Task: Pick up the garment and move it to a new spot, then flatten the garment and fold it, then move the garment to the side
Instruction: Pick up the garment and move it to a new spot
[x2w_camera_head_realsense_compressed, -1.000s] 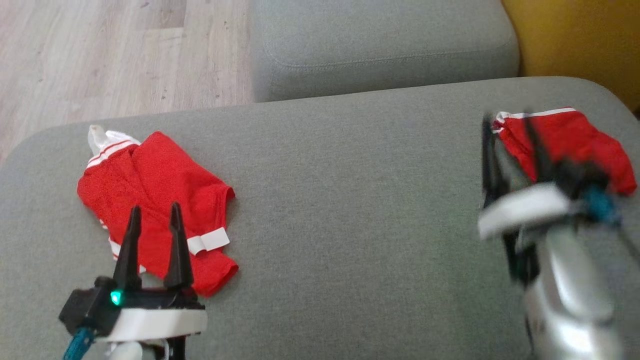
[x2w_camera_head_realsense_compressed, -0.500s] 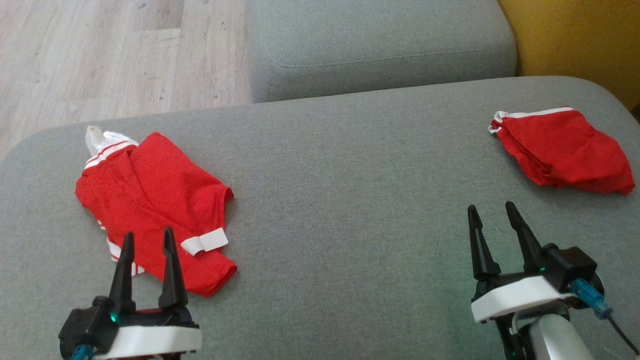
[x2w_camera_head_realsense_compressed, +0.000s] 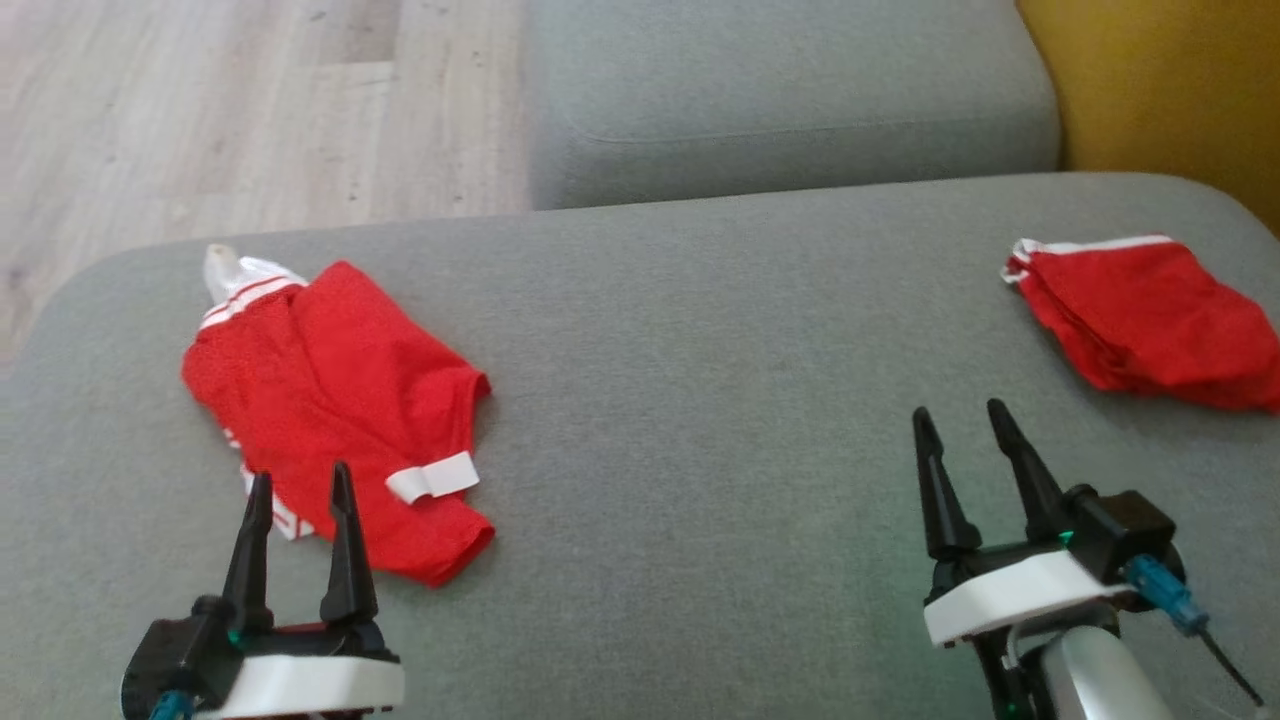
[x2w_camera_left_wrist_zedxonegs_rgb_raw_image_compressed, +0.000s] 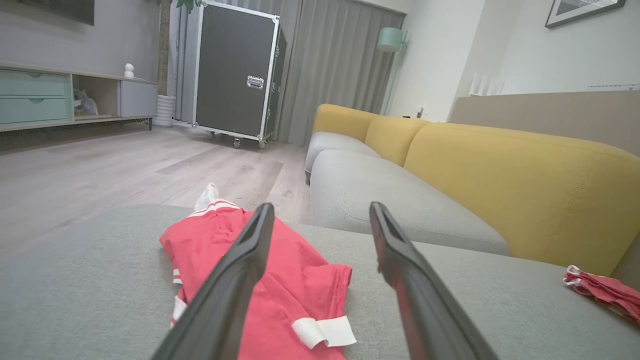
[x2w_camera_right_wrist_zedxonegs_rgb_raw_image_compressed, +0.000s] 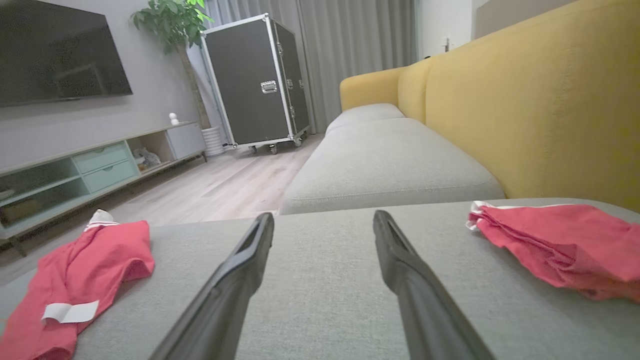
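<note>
A crumpled red garment (x2w_camera_head_realsense_compressed: 335, 420) with white trim lies on the left of the grey sofa seat (x2w_camera_head_realsense_compressed: 700, 400); it also appears in the left wrist view (x2w_camera_left_wrist_zedxonegs_rgb_raw_image_compressed: 300, 280) and the right wrist view (x2w_camera_right_wrist_zedxonegs_rgb_raw_image_compressed: 95, 260). My left gripper (x2w_camera_head_realsense_compressed: 302, 475) is open just over its near edge, holding nothing, as its own camera confirms (x2w_camera_left_wrist_zedxonegs_rgb_raw_image_compressed: 321, 205). A second red garment (x2w_camera_head_realsense_compressed: 1150, 320), folded into a compact stack, rests at the far right (x2w_camera_right_wrist_zedxonegs_rgb_raw_image_compressed: 555, 245) (x2w_camera_left_wrist_zedxonegs_rgb_raw_image_compressed: 605, 295). My right gripper (x2w_camera_head_realsense_compressed: 957, 410) stands open and empty over bare cushion (x2w_camera_right_wrist_zedxonegs_rgb_raw_image_compressed: 323, 214), nearer than and left of the folded one.
Another grey seat cushion (x2w_camera_head_realsense_compressed: 790, 90) adjoins beyond, with the yellow backrest (x2w_camera_head_realsense_compressed: 1170, 80) on the right. Wood floor (x2w_camera_head_realsense_compressed: 250, 110) lies past the seat's left far edge. A black wheeled case (x2w_camera_left_wrist_zedxonegs_rgb_raw_image_compressed: 235, 75) and a low TV cabinet (x2w_camera_right_wrist_zedxonegs_rgb_raw_image_compressed: 100, 165) stand across the room.
My right gripper has drawn back from the folded garment, leaving it lying on the seat. The left gripper has pulled back slightly. The head camera has shifted a little.
</note>
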